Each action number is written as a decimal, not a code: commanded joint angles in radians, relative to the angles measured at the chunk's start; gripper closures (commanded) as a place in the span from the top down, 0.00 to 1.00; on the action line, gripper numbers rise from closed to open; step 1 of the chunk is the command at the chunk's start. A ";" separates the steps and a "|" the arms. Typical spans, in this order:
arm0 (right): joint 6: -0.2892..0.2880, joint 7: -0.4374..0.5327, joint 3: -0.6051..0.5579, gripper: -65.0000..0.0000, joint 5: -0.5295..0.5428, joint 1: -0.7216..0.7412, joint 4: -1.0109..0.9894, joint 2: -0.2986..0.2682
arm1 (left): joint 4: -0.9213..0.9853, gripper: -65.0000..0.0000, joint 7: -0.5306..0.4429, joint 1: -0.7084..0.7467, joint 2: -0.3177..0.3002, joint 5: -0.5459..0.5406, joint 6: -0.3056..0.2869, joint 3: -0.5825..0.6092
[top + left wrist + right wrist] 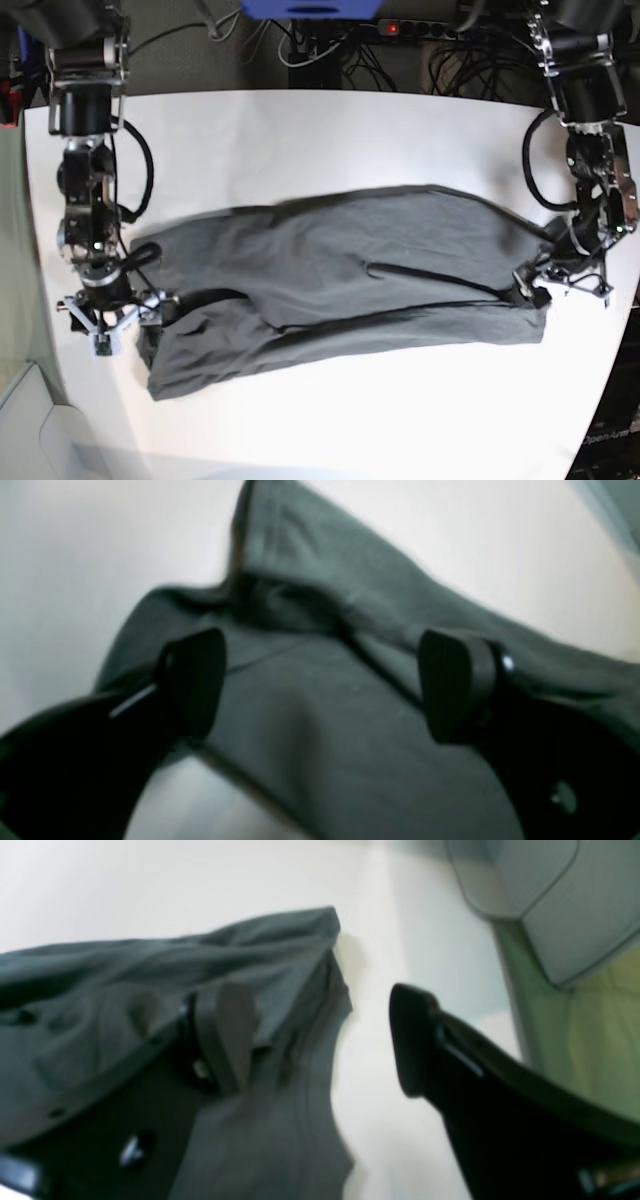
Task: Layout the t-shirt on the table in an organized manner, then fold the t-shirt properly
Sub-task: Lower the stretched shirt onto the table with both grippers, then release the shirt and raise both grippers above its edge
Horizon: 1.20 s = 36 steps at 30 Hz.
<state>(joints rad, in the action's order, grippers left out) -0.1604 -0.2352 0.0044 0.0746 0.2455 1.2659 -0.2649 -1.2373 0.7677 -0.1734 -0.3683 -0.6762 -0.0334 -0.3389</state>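
One large white worktop carries the t-shirt, which lies as a long, rumpled band stretching from under the left end effector to beside the right end effector. Both end effectors stand spread, pinching nothing; cloth lies beneath the left one's tips, while the shirt's edge sits under one tip of the right. Judging by the creases, flattening seems partly done and neat folding remains. No containers show.

The dark charcoal-grey t-shirt lay rumpled lengthwise across the white table, spanning between both grippers.
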 commanded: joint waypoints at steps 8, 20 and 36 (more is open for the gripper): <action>0.002 0.020 0.015 0.66 0.001 -0.245 0.222 0.026 | -0.042 0.90 -0.018 0.142 -0.047 -0.009 -0.006 0.001; 0.002 0.021 0.006 0.66 0.003 -0.301 0.209 0.060 | -0.042 0.90 -0.011 0.145 -0.013 0.178 -0.006 -0.001; 0.002 0.020 0.006 0.49 0.003 -0.263 0.202 0.066 | -0.215 0.11 0.134 0.124 -0.016 0.197 0.000 -0.006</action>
<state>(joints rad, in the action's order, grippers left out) -0.1604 -0.2440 0.0078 0.0746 -0.0380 1.4525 -0.1932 -1.4364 0.9184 -0.0303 -0.3676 -0.4789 -0.0349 -0.3386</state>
